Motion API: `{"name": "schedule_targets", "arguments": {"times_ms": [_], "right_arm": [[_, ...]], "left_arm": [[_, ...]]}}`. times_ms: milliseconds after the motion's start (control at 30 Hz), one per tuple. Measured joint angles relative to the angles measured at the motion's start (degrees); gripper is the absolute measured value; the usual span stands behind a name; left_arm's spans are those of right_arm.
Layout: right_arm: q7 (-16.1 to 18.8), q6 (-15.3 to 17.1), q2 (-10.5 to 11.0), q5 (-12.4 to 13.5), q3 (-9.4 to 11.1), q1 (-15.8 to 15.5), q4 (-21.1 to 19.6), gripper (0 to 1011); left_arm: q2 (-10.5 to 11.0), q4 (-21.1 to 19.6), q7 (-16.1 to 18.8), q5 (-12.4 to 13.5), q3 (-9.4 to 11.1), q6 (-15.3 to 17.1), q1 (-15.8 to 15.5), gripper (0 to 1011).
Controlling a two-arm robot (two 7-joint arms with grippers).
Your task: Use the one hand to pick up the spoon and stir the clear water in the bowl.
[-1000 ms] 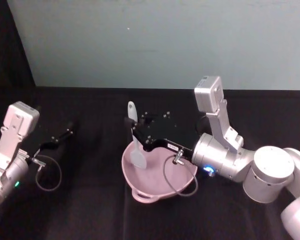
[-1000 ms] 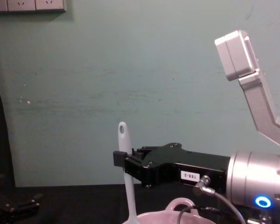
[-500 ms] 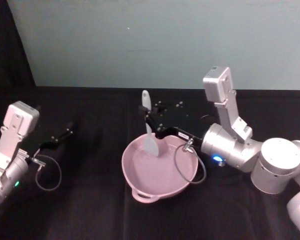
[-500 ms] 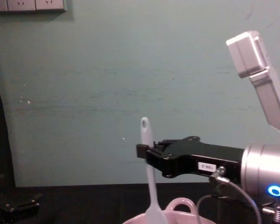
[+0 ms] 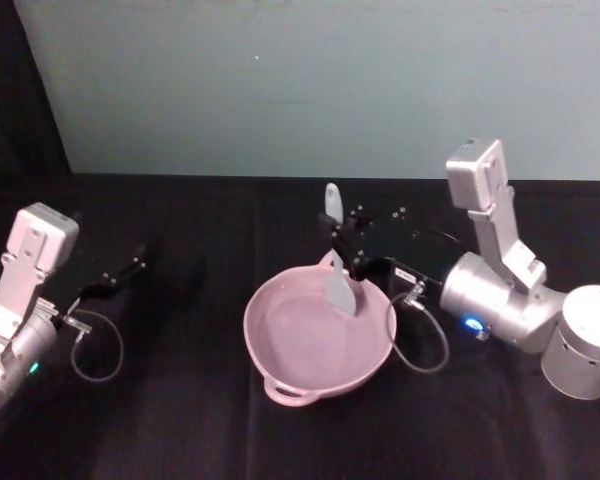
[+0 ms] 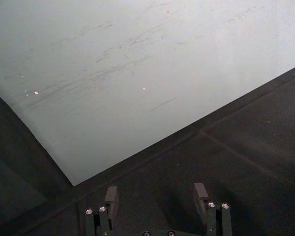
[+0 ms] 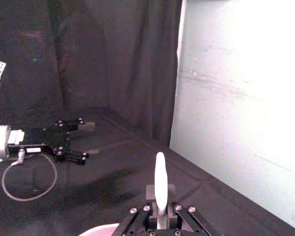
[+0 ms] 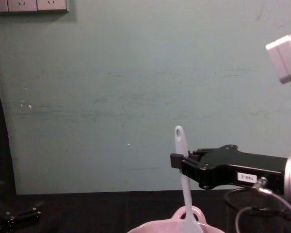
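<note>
The pale pink bowl [image 5: 280,350] sits at the table's centre, its loop handle [image 5: 288,394] toward me. My right gripper [image 5: 342,243] is shut on the handle of the white spoon [image 5: 341,290], which it holds nearly upright. The spoon's flat head hangs inside the bowl near the far right rim. From the chest, the spoon [image 8: 184,179] stands in the right gripper [image 8: 177,160] above the bowl's rim [image 8: 157,227]. The right wrist view has the spoon handle [image 7: 160,186] rising between the jaws. My left gripper [image 5: 140,258] is parked at the left, open [image 6: 156,196].
A black wire-mesh cup [image 8: 247,206] stands to the right behind the bowl, under the right arm. A grey cable loop [image 5: 98,345] lies by the left arm. A black cloth covers the table, and a pale green wall [image 5: 280,80] closes off the far side.
My right gripper has carried the spoon rightward, from the bowl's left side to its far right rim. The left arm has not moved.
</note>
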Motion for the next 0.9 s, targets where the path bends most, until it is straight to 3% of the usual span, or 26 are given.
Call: {"name": "schedule_targets", "arguments": {"times_ms": [467, 667, 900], "right_arm": [[0.71, -0.25, 2.05, 1.71, 1.0, -5.36, -5.9, 111], [1.95, -0.79, 1.6, 2.39, -0.14, -6.06, -6.51, 111], [4.05, -1.65, -0.51, 2.78, -2.57, -3.84, -3.73, 111]], "left_arm": [[0.0, 0.0, 0.0, 0.0, 0.0, 0.0, 0.0, 1005], [0.0, 0.0, 0.0, 0.0, 0.0, 0.0, 0.0, 1005], [0.0, 0.0, 0.0, 0.0, 0.0, 0.0, 0.0, 1005]]}}
